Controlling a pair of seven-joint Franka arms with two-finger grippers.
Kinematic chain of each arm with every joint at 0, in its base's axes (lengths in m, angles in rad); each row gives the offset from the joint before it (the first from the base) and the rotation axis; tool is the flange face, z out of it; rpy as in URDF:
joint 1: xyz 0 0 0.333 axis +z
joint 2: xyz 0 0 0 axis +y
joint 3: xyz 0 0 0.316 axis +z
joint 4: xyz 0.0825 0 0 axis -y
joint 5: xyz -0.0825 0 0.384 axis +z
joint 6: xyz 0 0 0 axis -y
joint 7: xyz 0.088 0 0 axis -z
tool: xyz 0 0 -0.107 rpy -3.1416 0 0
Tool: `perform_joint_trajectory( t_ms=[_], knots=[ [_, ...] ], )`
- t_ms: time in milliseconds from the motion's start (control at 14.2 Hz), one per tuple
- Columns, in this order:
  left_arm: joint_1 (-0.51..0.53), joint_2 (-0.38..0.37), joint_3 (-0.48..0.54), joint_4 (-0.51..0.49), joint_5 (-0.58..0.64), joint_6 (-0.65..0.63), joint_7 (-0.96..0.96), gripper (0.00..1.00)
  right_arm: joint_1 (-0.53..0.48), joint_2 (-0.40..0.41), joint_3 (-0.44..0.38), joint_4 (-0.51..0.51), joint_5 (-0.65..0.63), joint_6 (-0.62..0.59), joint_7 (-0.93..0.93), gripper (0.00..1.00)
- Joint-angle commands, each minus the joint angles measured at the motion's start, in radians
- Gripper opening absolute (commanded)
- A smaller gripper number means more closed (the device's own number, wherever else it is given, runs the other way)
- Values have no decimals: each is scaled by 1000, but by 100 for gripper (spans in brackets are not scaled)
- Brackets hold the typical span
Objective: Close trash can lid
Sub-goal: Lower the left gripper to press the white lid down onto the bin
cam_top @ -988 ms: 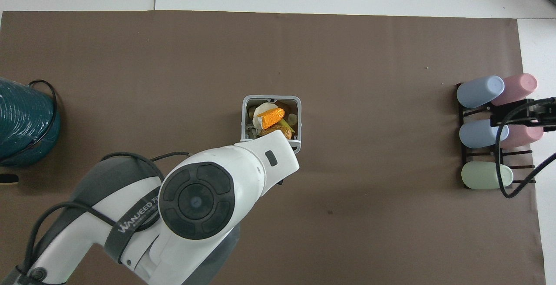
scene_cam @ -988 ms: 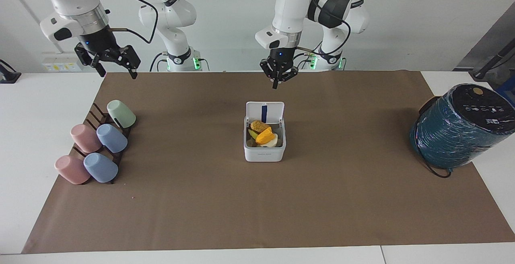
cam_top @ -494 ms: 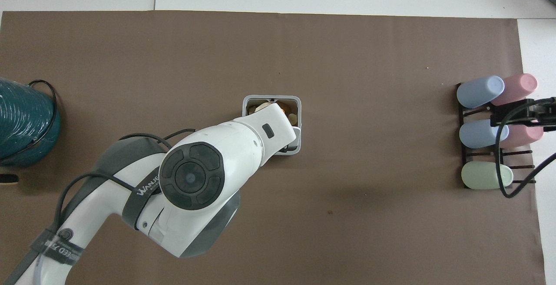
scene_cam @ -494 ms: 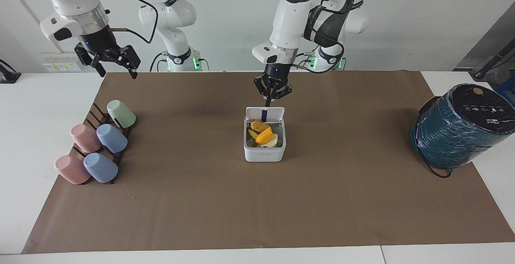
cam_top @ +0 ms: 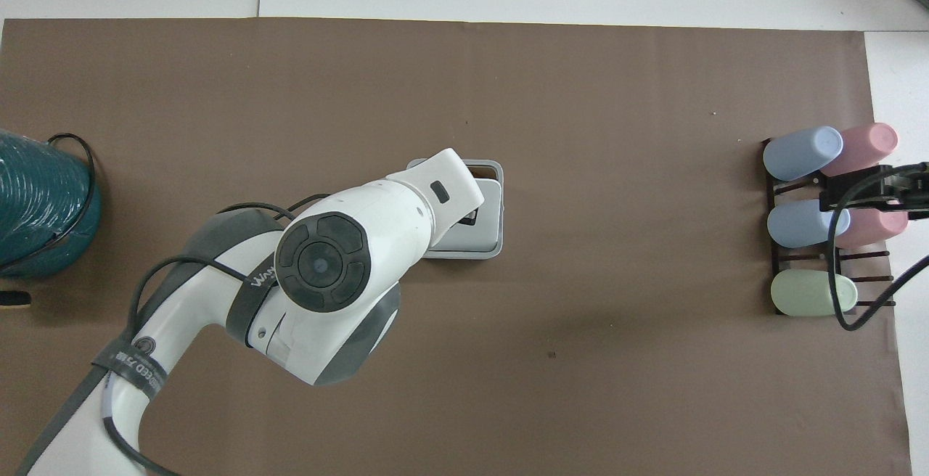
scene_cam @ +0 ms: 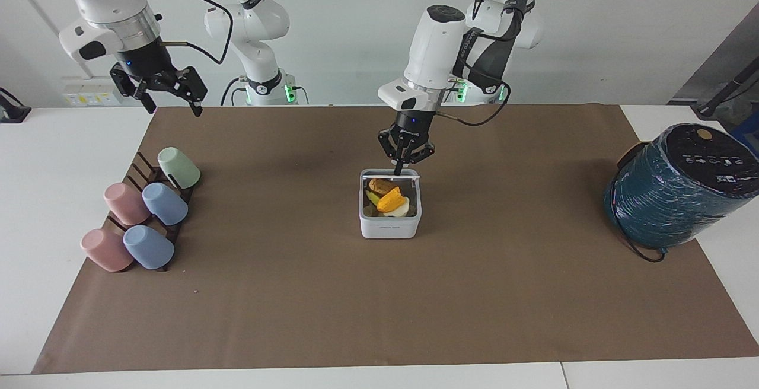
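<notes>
The small white trash can point(scene_cam: 389, 225) stands at the middle of the brown mat, with food scraps point(scene_cam: 390, 200) showing inside. Its white lid point(scene_cam: 376, 172) is tilted about halfway down over the opening, nearly edge-on in the facing view. My left gripper point(scene_cam: 399, 169) is shut, and its tip presses on the lid's top. In the overhead view the left arm covers most of the can, and only part of the lid point(cam_top: 485, 223) shows. My right gripper point(scene_cam: 159, 89) is open and waits in the air over the mat's edge at the right arm's end.
A rack of several pastel cups point(scene_cam: 142, 211) lies toward the right arm's end; it also shows in the overhead view point(cam_top: 820, 222). A large teal-wrapped cylinder point(scene_cam: 676, 187) with a black top stands at the left arm's end.
My left gripper has come down and forward onto the lid. The lid has swung from upright to about halfway down over the can. The right arm has not moved.
</notes>
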Motion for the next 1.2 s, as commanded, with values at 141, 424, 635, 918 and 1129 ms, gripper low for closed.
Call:
perform_joint_trajectory(
  t_ms=[141, 424, 635, 918, 1129],
  knots=[
    [12, 117, -2, 26, 10, 96, -2, 0, -3, -12, 5, -2, -2, -14, 13, 100],
    [12, 170, -2, 31, 16, 124, -5, 0, -3, -12, 5, -2, -2, -14, 13, 100],
    [7, 185, -1, 34, 16, 122, -8, 0, -3, -12, 5, -2, -2, -14, 13, 100],
    [4, 126, -1, 43, 18, -6, -6, 0, -3, -12, 5, -2, -2, -14, 13, 100],
    [12, 27, 1, 43, 18, -166, -2, 0, -3, -12, 5, -2, -2, -14, 13, 100]
  ],
)
